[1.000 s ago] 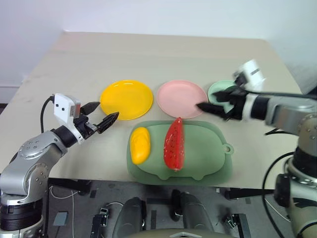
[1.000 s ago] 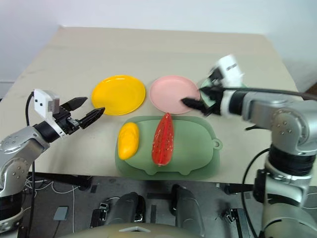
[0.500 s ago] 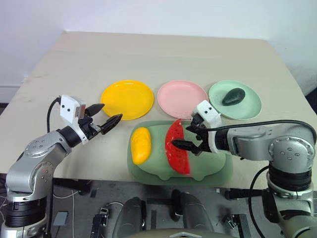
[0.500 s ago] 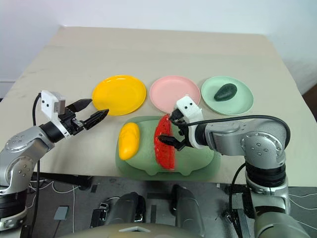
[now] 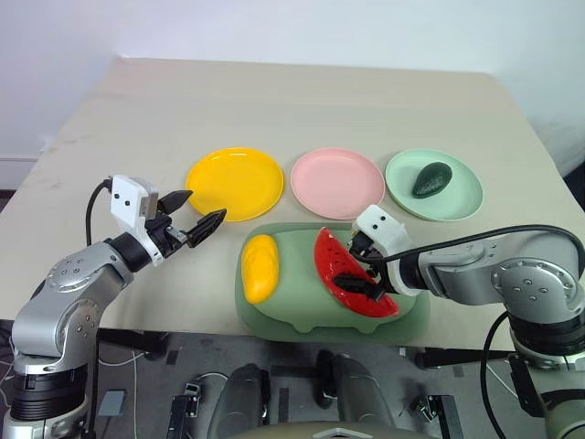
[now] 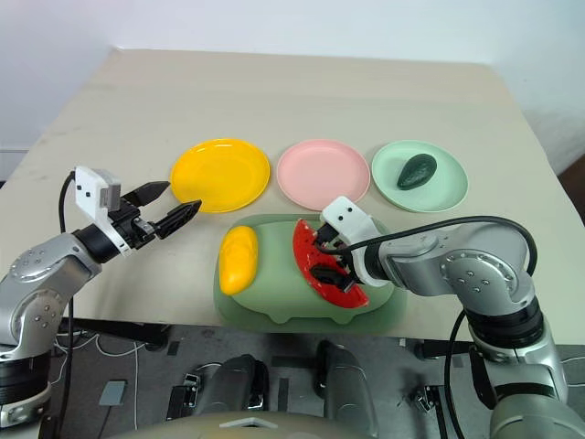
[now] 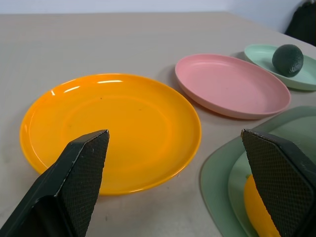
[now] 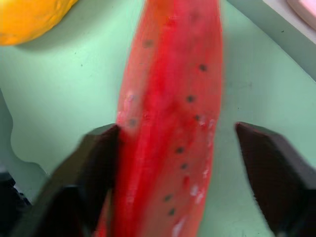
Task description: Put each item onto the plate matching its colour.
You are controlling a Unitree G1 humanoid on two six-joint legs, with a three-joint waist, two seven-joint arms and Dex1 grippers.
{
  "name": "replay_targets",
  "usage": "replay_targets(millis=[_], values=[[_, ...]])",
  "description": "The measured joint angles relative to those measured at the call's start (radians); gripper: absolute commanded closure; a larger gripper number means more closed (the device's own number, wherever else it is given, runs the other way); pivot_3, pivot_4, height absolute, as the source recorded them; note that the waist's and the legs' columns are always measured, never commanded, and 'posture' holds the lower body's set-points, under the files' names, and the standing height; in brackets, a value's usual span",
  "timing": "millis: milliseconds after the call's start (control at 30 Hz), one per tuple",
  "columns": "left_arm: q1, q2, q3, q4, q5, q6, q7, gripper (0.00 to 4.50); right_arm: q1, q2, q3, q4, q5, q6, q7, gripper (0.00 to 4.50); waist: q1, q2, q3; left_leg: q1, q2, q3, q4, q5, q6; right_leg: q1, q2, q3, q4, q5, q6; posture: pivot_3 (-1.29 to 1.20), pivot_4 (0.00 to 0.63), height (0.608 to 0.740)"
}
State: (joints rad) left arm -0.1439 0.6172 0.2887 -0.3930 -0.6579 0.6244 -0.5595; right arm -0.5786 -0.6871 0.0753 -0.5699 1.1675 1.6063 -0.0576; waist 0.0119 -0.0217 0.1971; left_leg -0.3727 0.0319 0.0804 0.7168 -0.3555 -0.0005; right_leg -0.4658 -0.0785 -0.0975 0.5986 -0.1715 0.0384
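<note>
You have a beige table (image 5: 302,101) against a plain pale wall, with no legible writing anywhere. Along its middle stand the yellow plate (image 5: 234,183), pink plate (image 5: 336,182) and mint plate (image 5: 433,184) (avocado (image 5: 431,178) on the mint one). At the near edge, on the green mat (image 5: 292,297), the mango (image 5: 260,267) lies lengthwise toward you; the watermelon wedge (image 5: 352,284) runs diagonally. Your right gripper (image 5: 358,274) straddles it, one finger touching, the other apart. Your left gripper (image 5: 194,219) hovers spread wide near the yellow plate.

The right tool (image 5: 358,279) covers part of the red watermelon wedge (image 5: 352,283); its black fingers are open around the wedge.
</note>
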Motion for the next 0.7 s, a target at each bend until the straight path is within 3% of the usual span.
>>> replay_targets(millis=[33, 100, 367, 567, 700], values=[[-0.001, 0.000, 0.000, 0.000, 0.001, -0.001, 0.000, 0.00, -0.007, -0.004, 0.001, 0.000, -0.017, 0.000, 0.021, 1.88, 0.000, 0.000, 0.000, 0.000, 0.000, 0.000, 0.000, 0.000, 0.000, 0.000, 0.000, 0.000, 0.000, 0.000, 0.000, 0.00, 0.150, 0.740], [-0.001, 0.000, 0.001, 0.000, 0.001, -0.002, 0.001, 0.00, -0.029, -0.014, 0.002, 0.013, -0.049, 0.000, 0.048, 2.15, 0.000, 0.000, 0.000, 0.000, 0.000, 0.000, 0.000, 0.000, 0.000, 0.000, 0.000, 0.000, 0.000, 0.000, 0.000, 0.00, 0.150, 0.740], [-0.001, 0.001, 0.005, -0.002, 0.001, -0.003, 0.004, 0.00, -0.337, -0.049, 0.067, 0.247, -0.286, -0.154, 0.209, 2.15, -0.005, 0.000, 0.000, -0.001, 0.000, 0.000, -0.001, 0.000, 0.000, -0.001, 0.001, 0.000, 0.000, 0.000, 0.000, 0.00, 0.150, 0.740], [-0.004, 0.006, 0.014, -0.003, 0.004, -0.004, 0.009, 0.00, -0.495, -0.025, 0.297, 0.627, -0.616, -0.507, 0.445, 2.15, -0.006, 0.000, 0.000, -0.001, 0.000, 0.001, 0.000, 0.000, 0.000, -0.001, 0.001, 0.000, -0.001, 0.000, 0.000, 0.00, 0.150, 0.740], [0.006, 0.012, 0.020, -0.020, 0.008, 0.001, 0.020, 0.00, -0.510, 0.069, 0.388, 0.862, -0.778, -0.698, 0.562, 2.15, -0.008, 0.000, 0.000, -0.001, 0.000, 0.002, 0.000, 0.001, -0.001, -0.002, 0.001, 0.000, 0.000, 0.000, 0.000, 0.00, 0.150, 0.740]])
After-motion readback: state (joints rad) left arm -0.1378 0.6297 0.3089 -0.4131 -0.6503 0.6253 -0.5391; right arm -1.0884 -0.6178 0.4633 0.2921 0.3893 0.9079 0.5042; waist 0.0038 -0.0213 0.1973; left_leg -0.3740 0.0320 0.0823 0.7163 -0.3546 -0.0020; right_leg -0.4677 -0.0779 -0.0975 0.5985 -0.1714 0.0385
